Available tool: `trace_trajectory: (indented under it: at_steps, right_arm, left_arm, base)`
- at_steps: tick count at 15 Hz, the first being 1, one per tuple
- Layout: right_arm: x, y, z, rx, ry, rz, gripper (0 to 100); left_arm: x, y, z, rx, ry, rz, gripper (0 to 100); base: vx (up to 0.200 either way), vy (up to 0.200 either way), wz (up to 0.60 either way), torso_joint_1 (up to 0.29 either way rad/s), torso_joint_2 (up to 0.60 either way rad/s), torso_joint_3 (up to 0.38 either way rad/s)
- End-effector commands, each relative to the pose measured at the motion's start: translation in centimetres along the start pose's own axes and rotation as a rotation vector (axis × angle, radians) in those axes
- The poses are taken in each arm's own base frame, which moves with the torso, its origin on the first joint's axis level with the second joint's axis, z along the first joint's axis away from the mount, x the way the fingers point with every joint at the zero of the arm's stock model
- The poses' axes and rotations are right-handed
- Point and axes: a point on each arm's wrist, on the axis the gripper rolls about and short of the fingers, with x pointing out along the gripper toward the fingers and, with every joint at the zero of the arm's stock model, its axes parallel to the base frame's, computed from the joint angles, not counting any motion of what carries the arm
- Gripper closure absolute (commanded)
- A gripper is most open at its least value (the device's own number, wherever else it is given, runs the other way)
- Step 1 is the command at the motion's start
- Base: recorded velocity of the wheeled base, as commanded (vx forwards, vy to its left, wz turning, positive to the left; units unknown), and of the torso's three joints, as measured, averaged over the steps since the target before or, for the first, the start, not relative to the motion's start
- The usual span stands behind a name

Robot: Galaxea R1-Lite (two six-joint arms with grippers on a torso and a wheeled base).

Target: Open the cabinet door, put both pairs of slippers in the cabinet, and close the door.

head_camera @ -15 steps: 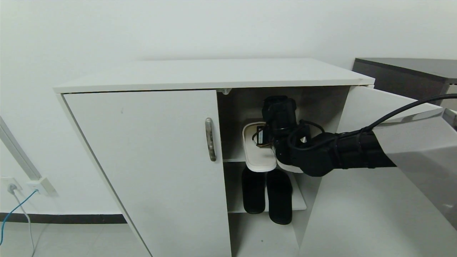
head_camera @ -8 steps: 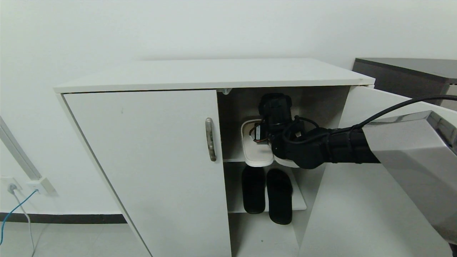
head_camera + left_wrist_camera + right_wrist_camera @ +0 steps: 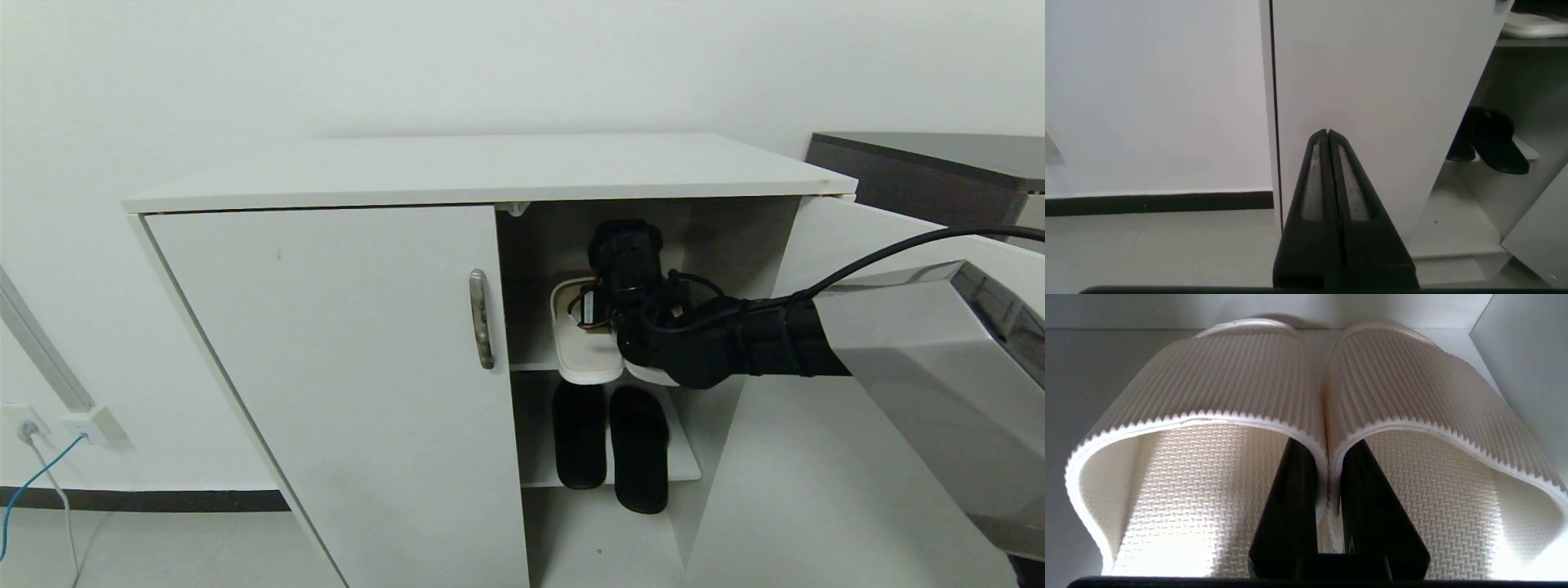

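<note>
Right wrist view | white slippers [image 3: 1249, 400] pinched together on right tool [image 3: 1327, 461]

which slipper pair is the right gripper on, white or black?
The white pair, on the upper shelf: the right gripper pinches the two slippers' adjoining sides. The black pair lies alone on the lower shelf.
</note>
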Motion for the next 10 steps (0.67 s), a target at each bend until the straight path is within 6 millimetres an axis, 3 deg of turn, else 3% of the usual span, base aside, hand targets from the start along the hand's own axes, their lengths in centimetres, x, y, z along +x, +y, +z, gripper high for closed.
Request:
trace_trajectory:
  at_steps: [1, 6, 7, 10]
  right_arm:
    - [-0.02, -0.02, -0.14, -0.003, 0.004, 0.000, 100]
    - [-0.62, -0.14, -0.31, -0.012, 0.017, 0.003, 100]
    - [-0.58, -0.20, -0.30, -0.012, 0.016, 0.002, 0]
    - [-0.96, -0.37, -0.61, -0.025, 0.031, 0.002, 0]
  left_arm:
    - [0.01, 0.00, -0.02, -0.001, 0.003, 0.003, 100]
    - [0.01, 0.00, 0.00, -0.001, 0.001, 0.003, 100]
    - [0.01, 0.00, 0.00, -0.001, 0.001, 0.003, 100]
    - [0.01, 0.00, 0.00, -0.001, 0.001, 0.003, 100]
  base:
    - [0.000, 0.000, 0.00, 0.000, 0.00, 0.000]
    - [0.000, 0.000, 0.00, 0.000, 0.00, 0.000]
    - [0.000, 0.000, 0.00, 0.000, 0.00, 0.000]
    - [0.000, 0.000, 0.00, 0.000, 0.00, 0.000]
